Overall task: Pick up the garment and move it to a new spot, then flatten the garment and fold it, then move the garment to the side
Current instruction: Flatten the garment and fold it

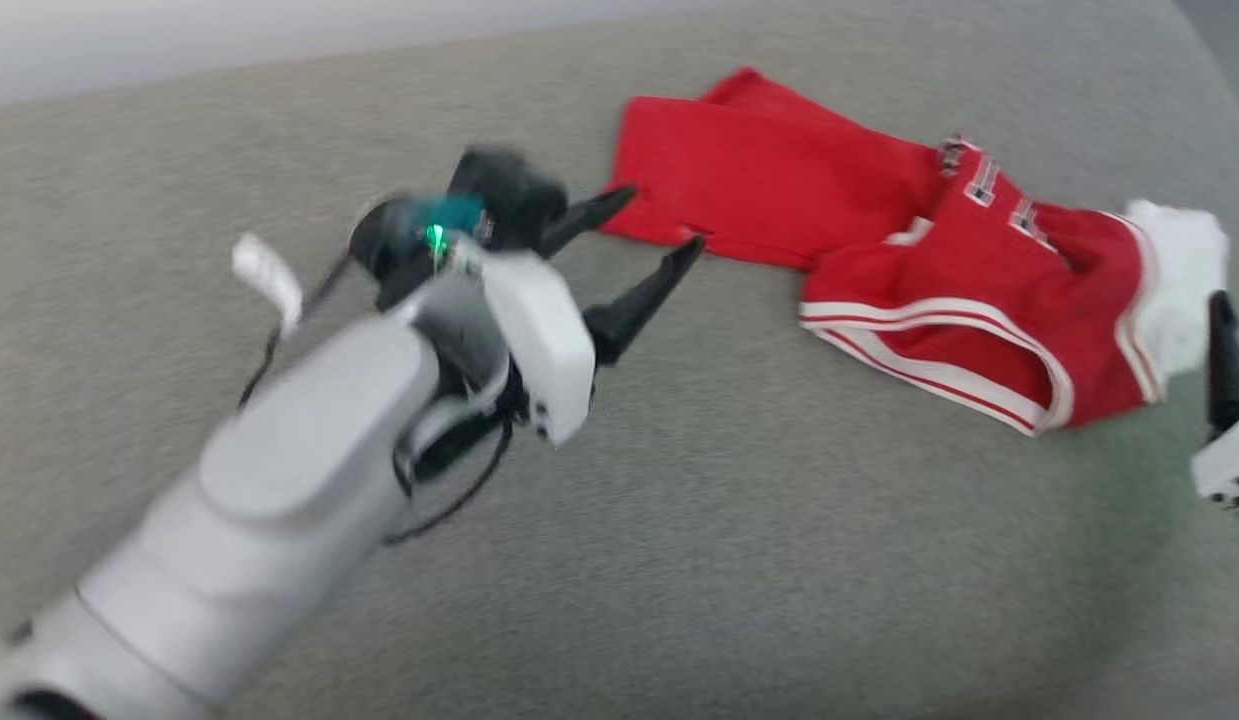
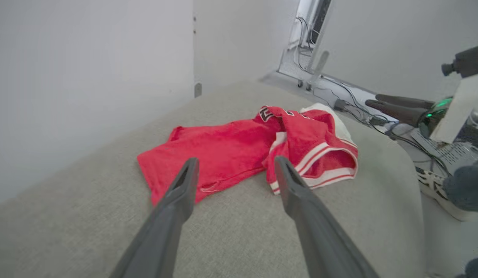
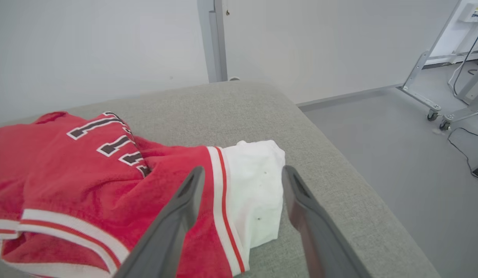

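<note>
The garment [image 1: 879,260] lies crumpled on the grey cushion [image 1: 679,520], a red jersey with white-and-red striped trim, dark numerals and a white section at its right end. My left gripper [image 1: 659,220] is open, fingertips just short of the garment's left edge. In the left wrist view the garment [image 2: 239,150] lies spread beyond the left gripper [image 2: 235,166], nothing between the fingers. My right gripper [image 1: 1224,330] sits at the right edge beside the white section. The right wrist view has the right gripper [image 3: 242,173] open over the garment [image 3: 107,185], holding nothing.
The cushion's rounded right edge [image 3: 339,154] drops to a grey floor [image 3: 397,146]. A wheeled metal frame [image 3: 428,77] and cables stand on that floor. A person's shoe [image 2: 435,189] shows beyond the cushion in the left wrist view. A pale wall [image 2: 88,77] runs behind.
</note>
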Available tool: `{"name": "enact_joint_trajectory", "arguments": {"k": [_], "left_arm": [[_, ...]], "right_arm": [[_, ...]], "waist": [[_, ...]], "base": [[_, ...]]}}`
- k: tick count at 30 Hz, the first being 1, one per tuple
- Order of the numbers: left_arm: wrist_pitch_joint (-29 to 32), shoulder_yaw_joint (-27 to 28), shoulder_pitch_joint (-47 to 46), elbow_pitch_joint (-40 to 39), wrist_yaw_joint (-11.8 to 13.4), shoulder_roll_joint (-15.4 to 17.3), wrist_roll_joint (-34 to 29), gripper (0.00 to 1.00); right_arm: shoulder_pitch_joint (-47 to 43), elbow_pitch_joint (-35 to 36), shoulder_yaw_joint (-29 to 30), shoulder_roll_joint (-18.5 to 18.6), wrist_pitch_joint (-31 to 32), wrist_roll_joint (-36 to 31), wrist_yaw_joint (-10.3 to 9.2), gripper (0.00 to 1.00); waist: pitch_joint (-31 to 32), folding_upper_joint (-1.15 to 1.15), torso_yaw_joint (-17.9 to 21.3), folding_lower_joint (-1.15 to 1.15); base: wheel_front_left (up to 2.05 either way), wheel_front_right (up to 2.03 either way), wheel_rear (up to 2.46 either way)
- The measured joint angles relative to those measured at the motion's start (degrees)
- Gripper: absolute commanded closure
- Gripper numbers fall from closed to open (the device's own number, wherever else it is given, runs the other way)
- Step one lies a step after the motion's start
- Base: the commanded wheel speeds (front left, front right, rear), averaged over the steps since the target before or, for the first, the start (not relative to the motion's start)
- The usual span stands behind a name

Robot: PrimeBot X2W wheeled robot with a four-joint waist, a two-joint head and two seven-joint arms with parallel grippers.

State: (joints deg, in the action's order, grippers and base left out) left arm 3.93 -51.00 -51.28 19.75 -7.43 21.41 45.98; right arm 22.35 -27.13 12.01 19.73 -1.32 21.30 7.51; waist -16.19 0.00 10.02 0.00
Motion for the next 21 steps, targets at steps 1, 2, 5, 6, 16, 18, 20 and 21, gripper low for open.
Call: {"name": "enact_joint_trajectory", "arguments": {"k": [1, 2, 5, 6, 16, 18, 20, 21], "left_arm": [[3.1, -1.9, -2.7, 1.0, -0.1, 0.5, 2.6, 0.0], [7.1, -4.1, -5.3, 2.0, -0.1, 0.8, 5.7, 0.0], [15.8, -8.4, -11.7, 6.0, -0.1, 0.9, 12.7, 0.0], [18.5, -9.5, -13.7, 7.3, -0.1, 0.7, 14.9, 0.0], [33.4, -16.1, -23.3, 18.3, -0.1, -0.5, 25.5, 0.0], [34.0, -16.5, -23.8, 19.1, -0.1, -0.2, 26.0, 0.0], [34.8, -17.5, -24.5, 20.5, -0.1, 0.1, 26.2, 0.0], [35.0, -17.6, -24.7, 21.1, -0.1, 0.1, 26.7, 0.0]], "right_arm": [[-0.3, 1.0, -0.3, -0.9, -0.2, 0.3, 0.0, 0.0], [-0.5, 1.8, -0.6, -1.8, -0.2, 0.5, 0.0, 0.0], [-0.9, 3.4, -2.0, -4.4, -0.3, 0.5, 0.0, 0.0], [-0.9, 3.6, -2.4, -5.0, -0.3, 0.5, 0.0, 0.0], [-0.5, 3.0, -7.0, -9.4, -2.4, 0.4, -0.01, 0.0], [-0.3, 2.9, -7.5, -9.8, -2.7, 0.4, -0.01, 0.0], [-0.3, 2.6, -8.6, -10.4, -2.9, 0.5, 0.0, 0.0], [-0.2, 2.5, -9.0, -10.6, -3.1, 0.8, -0.01, 0.0]], "waist": [[-0.2, 0.0, 1.0, 0.0], [-0.6, 0.0, 2.1, 0.0], [-1.8, 0.0, 5.4, 0.0], [-2.3, 0.0, 6.5, 0.0], [-7.6, 0.0, 16.2, 0.0], [-8.1, 0.0, 17.0, 0.0], [-9.0, 0.0, 18.4, 0.0], [-9.5, 0.0, 18.9, 0.0]], "base": [[0.0, 0.0, 0.0], [0.0, 0.0, 0.0], [0.0, 0.0, 0.0], [0.0, 0.0, 0.0], [0.0, 0.0, 0.0], [0.0, 0.0, 0.0], [0.0, 0.0, 0.0], [0.0, 0.0, 0.0]]}}
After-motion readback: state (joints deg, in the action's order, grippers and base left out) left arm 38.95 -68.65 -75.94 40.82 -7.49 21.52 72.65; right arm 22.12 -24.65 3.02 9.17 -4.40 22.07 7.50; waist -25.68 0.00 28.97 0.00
